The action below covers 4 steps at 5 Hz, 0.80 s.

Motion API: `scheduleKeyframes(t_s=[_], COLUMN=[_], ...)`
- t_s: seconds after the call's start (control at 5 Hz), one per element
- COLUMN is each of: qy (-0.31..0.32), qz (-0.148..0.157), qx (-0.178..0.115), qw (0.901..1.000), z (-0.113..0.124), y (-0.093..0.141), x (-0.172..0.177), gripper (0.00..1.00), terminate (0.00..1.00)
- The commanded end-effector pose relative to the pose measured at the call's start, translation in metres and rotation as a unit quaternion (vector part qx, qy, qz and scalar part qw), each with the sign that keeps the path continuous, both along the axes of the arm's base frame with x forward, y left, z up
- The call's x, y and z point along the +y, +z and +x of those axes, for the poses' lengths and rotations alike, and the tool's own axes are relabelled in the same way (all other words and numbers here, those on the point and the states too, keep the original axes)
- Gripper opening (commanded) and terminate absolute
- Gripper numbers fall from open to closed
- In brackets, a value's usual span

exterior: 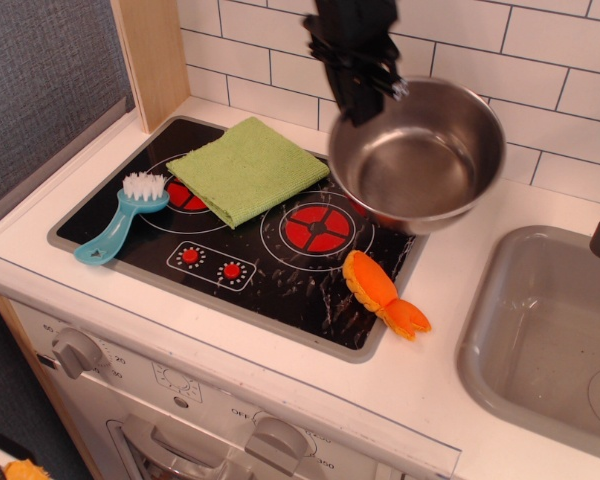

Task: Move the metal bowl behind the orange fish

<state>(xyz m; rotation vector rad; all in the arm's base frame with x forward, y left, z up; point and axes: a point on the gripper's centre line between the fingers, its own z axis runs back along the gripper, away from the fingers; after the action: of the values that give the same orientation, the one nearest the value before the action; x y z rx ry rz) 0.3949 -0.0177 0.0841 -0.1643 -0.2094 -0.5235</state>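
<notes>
The gripper (368, 92) is clamped on the left rim of the one metal bowl (417, 155), which hangs tilted in the air over the stove's back right corner. One orange fish (382, 293) lies on the cooktop's front right edge, just in front of the bowl; one green cloth (248, 167) and one blue brush (122, 215) lie to the left.

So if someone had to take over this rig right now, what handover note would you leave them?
Gripper: shut on the left rim of the metal bowl, holding it in the air, tilted, over the back right corner of the stovetop.
Orange fish: lying at the stovetop's front right edge, nearer the camera than the bowl.
Done: bowl grasped, lifted and brought to the wall side of the fish.
Left: lower the bowl onto the surface behind the fish, open the fingers, withdraw.
Also around: green cloth and blue brush to the left, sink to the right.
</notes>
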Motion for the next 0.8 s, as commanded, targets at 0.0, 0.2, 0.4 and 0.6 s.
scheduleKeyframes(t_s=[0.0,0.2,0.4,0.6], qy=[0.013,0.016,0.015,0.045], qz=[0.045,0.055,0.062,0.068], qx=[0.024,0.025,0.004,-0.027], qw=[0.9986,0.9981,0.9979,0.9963], z=[0.013,0.008,0.001,-0.016], y=[-0.021,-0.016,0.000,0.029], x=[0.021,0.027,0.029,0.031], gripper=[0.00,1.00,1.00,1.00], terminate=[0.00,0.00,0.00,0.00])
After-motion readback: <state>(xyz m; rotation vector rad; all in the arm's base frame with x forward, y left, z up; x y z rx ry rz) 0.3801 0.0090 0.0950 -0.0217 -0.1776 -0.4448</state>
